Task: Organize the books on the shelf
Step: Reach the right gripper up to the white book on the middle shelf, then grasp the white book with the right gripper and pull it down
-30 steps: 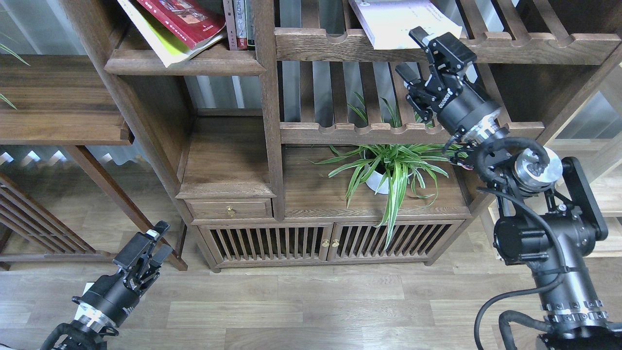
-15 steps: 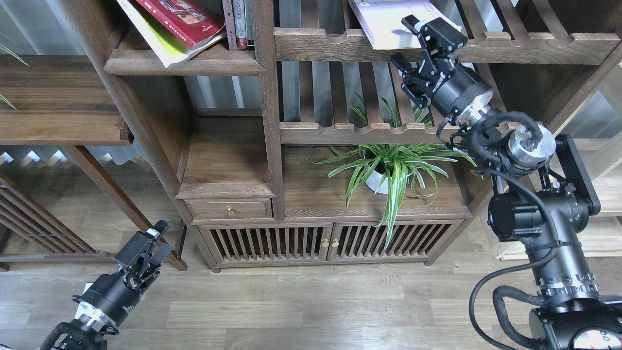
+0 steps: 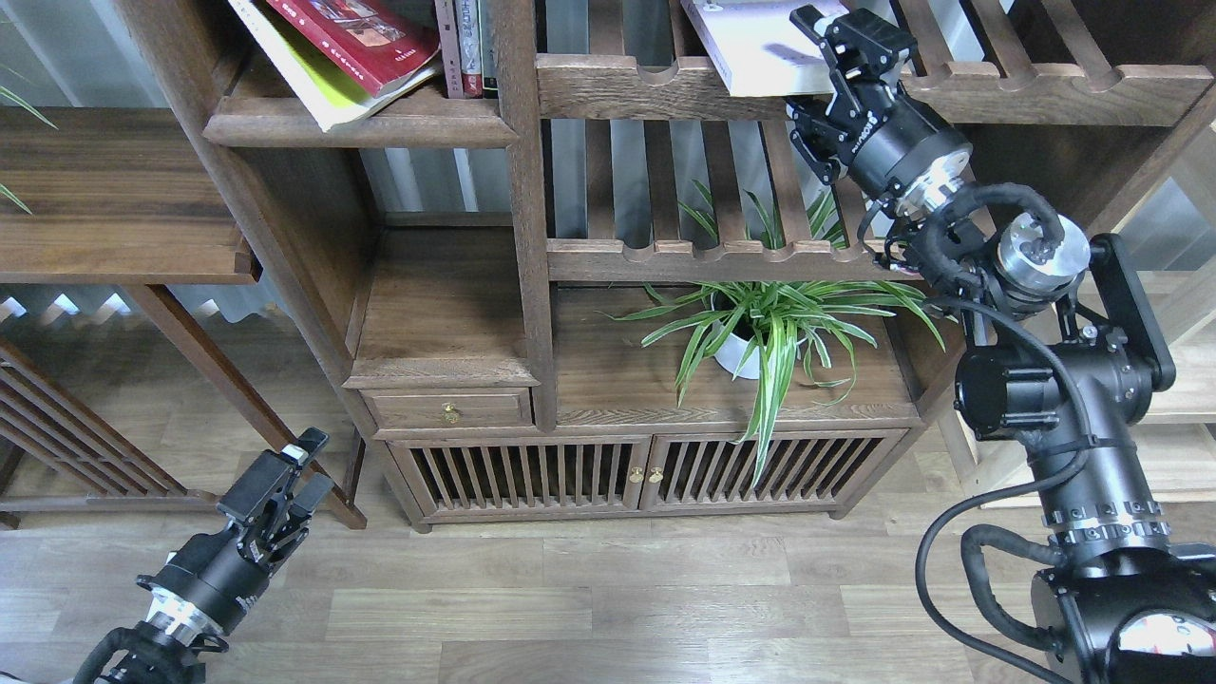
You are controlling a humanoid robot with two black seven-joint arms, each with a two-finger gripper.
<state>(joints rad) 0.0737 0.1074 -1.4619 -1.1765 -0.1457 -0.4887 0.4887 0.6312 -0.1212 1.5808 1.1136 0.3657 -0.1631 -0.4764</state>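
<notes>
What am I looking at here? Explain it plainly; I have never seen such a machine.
This is one picture, taken from a robot's own head, looking forward and down at a dark wooden bookcase. The two black arms are the robot's. Its left hand hangs low over the floor, open and holding nothing. Its right hand is raised, its two fingers closing on the corner of a pale book that lies on a slatted shelf. At the upper left, a red book lies on a yellow-green book on a solid shelf. A potted plant stands lower down.
</notes>
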